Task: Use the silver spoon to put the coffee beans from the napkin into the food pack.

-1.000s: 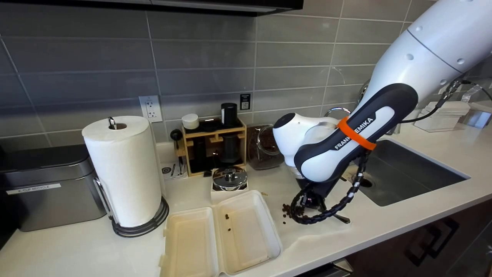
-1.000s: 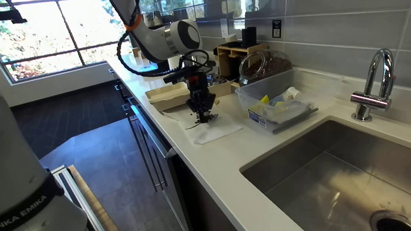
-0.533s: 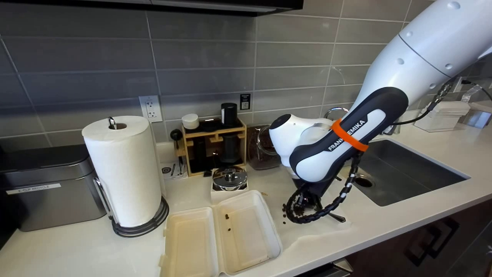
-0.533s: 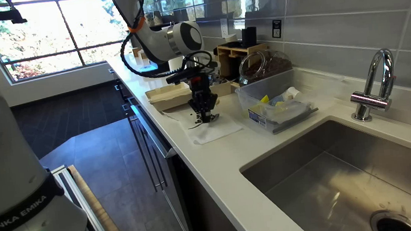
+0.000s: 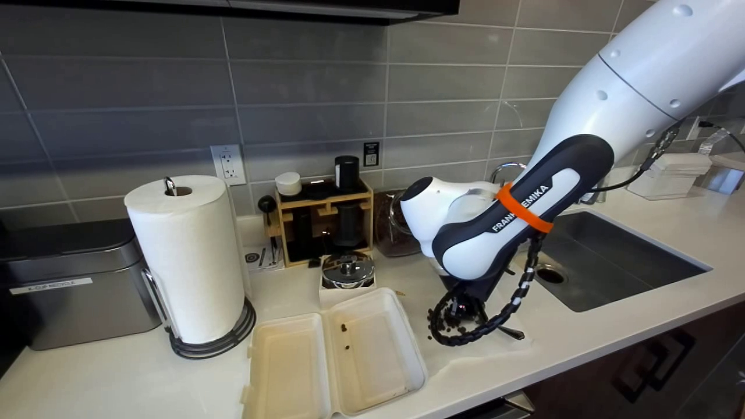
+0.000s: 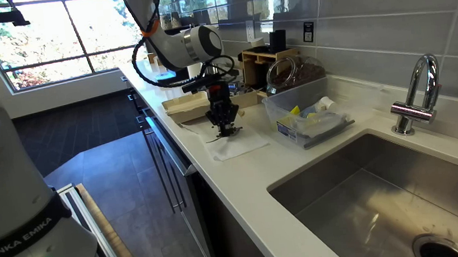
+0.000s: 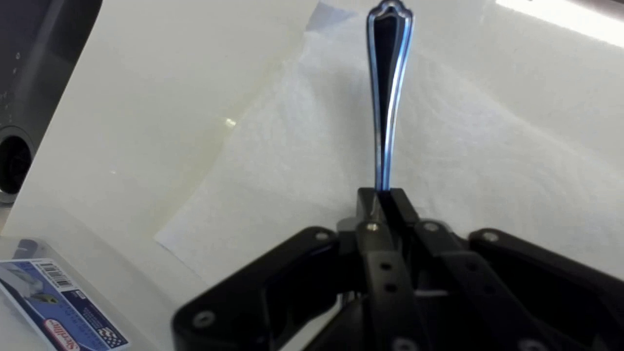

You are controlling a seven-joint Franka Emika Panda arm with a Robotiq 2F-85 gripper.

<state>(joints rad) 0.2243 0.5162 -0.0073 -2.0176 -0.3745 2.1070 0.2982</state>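
one gripper (image 7: pixel 384 192), one silver spoon (image 7: pixel 387 92), one napkin (image 7: pixel 448 146). in an exterior view, one food pack (image 5: pixel 366 372) with two halves; at least two coffee beans (image 5: pixel 343 328) in its three o'clock half, more outside toward two o'clock, uncountable; one paper towel roll (image 5: pixel 187 262) at ten o'clock.

The silver spoon (image 7: pixel 388 92) is held at its shiny handle, whose wider end reaches over the thin white napkin (image 7: pixel 292 156); its bowl is hidden in the wrist view. Small dark coffee beans (image 5: pixel 449 321) lie in a loose scatter on the napkin. Beside it, the pale food pack (image 5: pixel 375 361) stands open, both shallow halves facing upward, with a few beans in the half nearer the napkin.
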